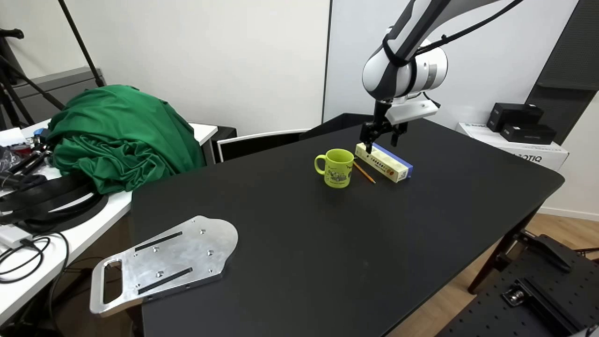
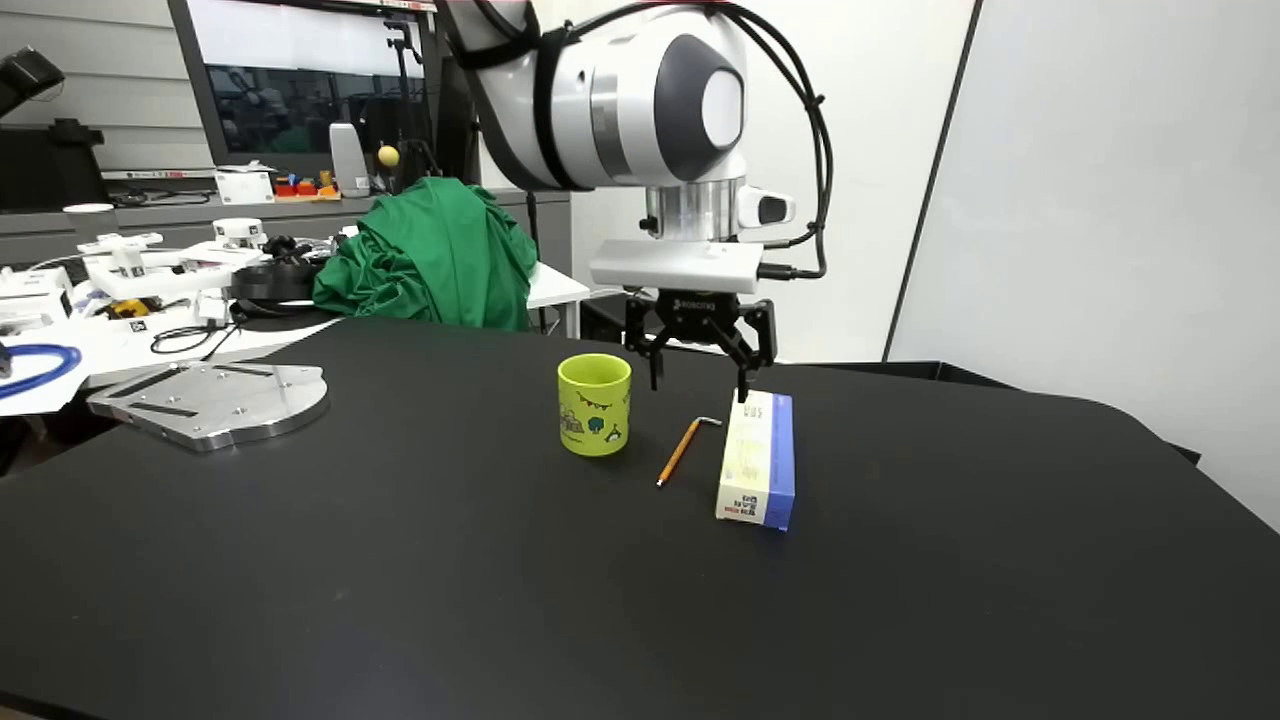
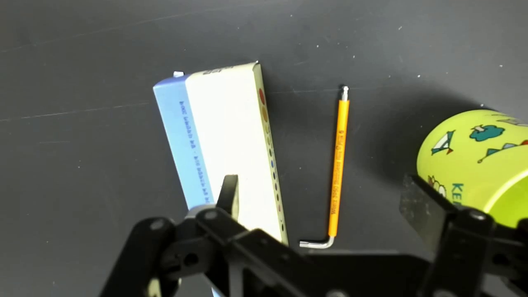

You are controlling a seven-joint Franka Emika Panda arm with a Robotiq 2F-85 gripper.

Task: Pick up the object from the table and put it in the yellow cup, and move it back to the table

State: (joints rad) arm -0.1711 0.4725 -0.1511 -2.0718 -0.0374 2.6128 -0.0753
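Observation:
The small object on the black table [image 1: 304, 262] is a thin orange hex key [image 3: 339, 165] with a bent silver end. It also shows in both exterior views [image 1: 365, 172] [image 2: 678, 453]. It lies flat between the yellow-green cup and a box. The yellow cup [image 1: 340, 171] stands upright, handle to the left in that exterior view; it also shows in an exterior view [image 2: 594, 412] and, partly cut off, in the wrist view [image 3: 449, 148]. My gripper [image 2: 698, 390] is open, empty and above the table; in the wrist view [image 3: 321, 194] its fingers are spread either side of the hex key.
A cream and blue box [image 2: 752, 460] lies on the table beside the hex key, under one finger in the wrist view [image 3: 235, 144]. A silver metal plate [image 1: 182, 255] lies at the table's edge. A white desk [image 1: 117, 206] holds green cloth [image 1: 117, 135] and clutter.

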